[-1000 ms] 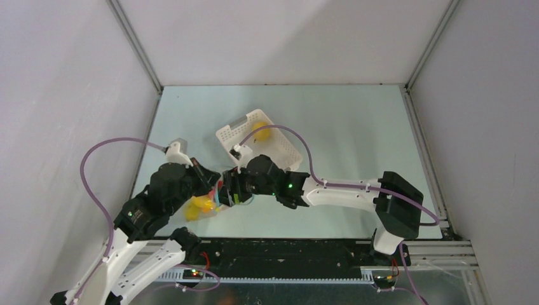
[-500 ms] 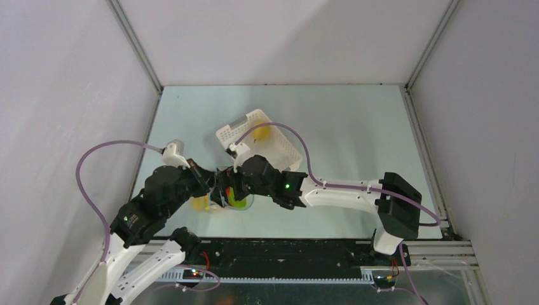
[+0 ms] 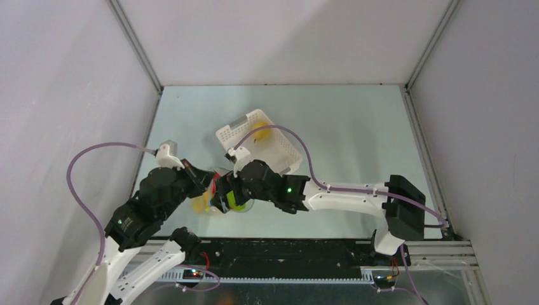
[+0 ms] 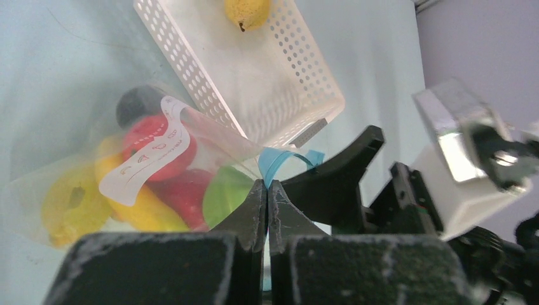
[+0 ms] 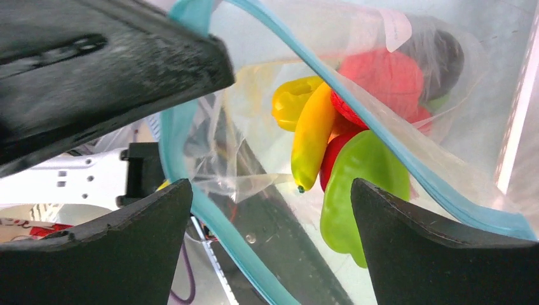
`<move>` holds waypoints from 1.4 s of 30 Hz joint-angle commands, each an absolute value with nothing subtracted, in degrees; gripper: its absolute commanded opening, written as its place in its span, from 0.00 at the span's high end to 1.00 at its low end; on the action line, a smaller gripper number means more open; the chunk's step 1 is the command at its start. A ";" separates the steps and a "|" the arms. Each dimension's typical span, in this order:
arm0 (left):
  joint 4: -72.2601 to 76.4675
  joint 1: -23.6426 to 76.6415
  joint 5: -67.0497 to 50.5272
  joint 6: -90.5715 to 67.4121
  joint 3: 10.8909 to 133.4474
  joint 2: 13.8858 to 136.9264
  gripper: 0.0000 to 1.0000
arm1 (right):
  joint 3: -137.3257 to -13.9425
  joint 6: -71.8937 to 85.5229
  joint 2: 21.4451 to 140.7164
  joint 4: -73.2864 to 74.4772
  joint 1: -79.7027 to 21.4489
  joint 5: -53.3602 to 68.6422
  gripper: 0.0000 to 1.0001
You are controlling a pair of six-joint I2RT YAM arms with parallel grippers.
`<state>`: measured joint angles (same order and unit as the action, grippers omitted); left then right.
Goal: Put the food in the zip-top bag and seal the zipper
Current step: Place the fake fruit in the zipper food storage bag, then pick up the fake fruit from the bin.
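Note:
The clear zip-top bag (image 4: pixel 95 190) hangs from my left gripper, its white label (image 4: pixel 149 155) facing up; it also shows from above (image 3: pixel 219 204). Inside it are food pieces: a yellow banana (image 5: pixel 311 136), red apples (image 5: pixel 381 79), a green piece (image 5: pixel 359 184) and a dark round piece. A yellow lemon (image 4: pixel 248 9) lies in the white basket. My left gripper (image 4: pixel 267 185) is shut on the light-blue zipper (image 4: pixel 279 159). My right gripper (image 5: pixel 270 187) is open at the bag's mouth, with the zipper strip (image 5: pixel 203 216) running between its fingers.
The white slotted basket (image 3: pixel 283 152) stands just behind the two grippers. The left wall (image 3: pixel 76 127) is close to the left arm. The black rail (image 3: pixel 286 251) runs along the near table edge.
Both grippers have risen a little with the bag. The green piece has come into view in the bag beside my right gripper.

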<state>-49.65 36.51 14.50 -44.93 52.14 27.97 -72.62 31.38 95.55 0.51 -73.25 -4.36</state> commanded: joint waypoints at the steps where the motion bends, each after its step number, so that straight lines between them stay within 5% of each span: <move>1: -49.30 36.65 18.08 -45.79 55.02 27.42 1.00 | -75.06 29.11 89.11 1.53 -73.93 -5.86 0.00; 17: -56.17 36.64 29.94 -47.54 58.01 25.81 1.00 | -73.35 35.31 83.90 10.00 -62.47 -21.26 0.01; 31: -58.69 36.64 32.71 -44.99 61.10 24.01 0.99 | -85.30 49.34 103.61 14.41 -57.02 -35.76 0.01; 42: -58.13 36.66 33.01 -43.81 60.06 23.39 0.99 | -94.75 51.65 116.94 16.20 -53.47 -33.54 0.01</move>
